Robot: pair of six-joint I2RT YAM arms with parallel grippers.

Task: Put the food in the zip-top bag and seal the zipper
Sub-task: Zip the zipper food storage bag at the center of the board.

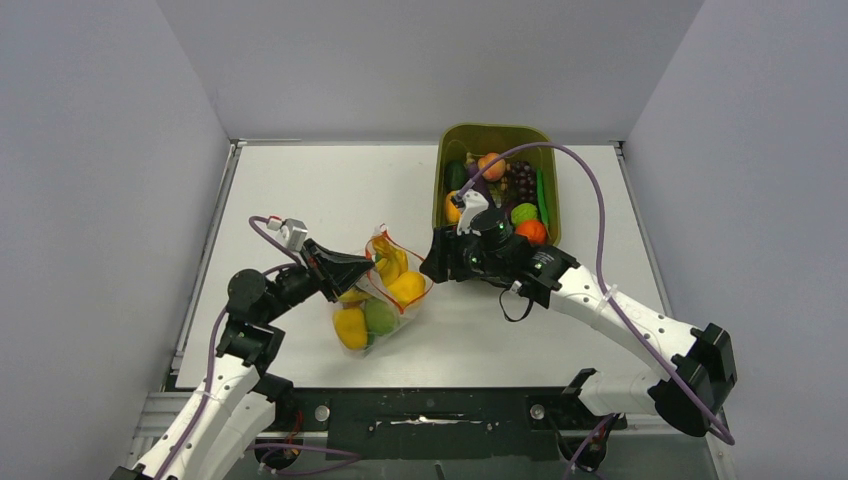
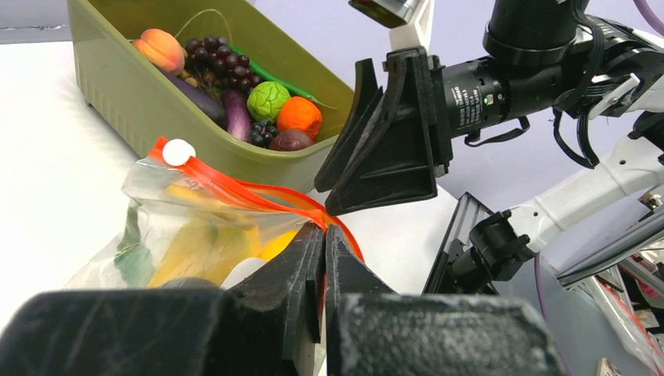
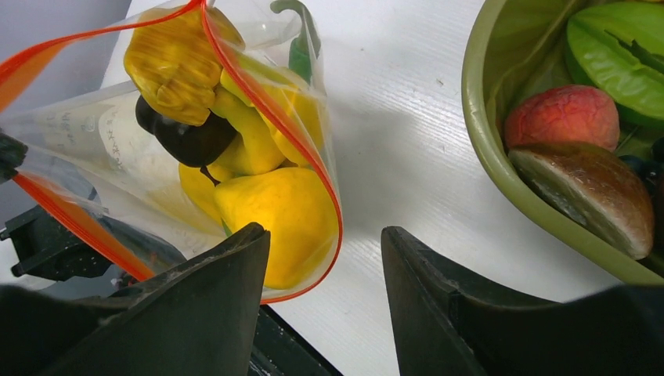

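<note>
A white table (image 1: 300, 200) stands between plain grey walls (image 1: 100, 150). On it, near the left arm, lies the clear bag (image 3: 78, 133). Inside it are yellow peppers (image 3: 278, 207), a green cabbage (image 1: 379, 316) and a dark fruit (image 3: 188, 137). Its red-orange zipper (image 2: 235, 186) is not yet closed. The left gripper (image 2: 324, 231) is pinched tight on the edge of the bag's mouth. The green tub (image 2: 156, 129) at the far side holds grapes (image 2: 223, 59), a peach (image 2: 160, 48) and more toys. The right gripper (image 3: 325, 235) hangs between bag and tub, jaws apart, holding nothing.
</note>
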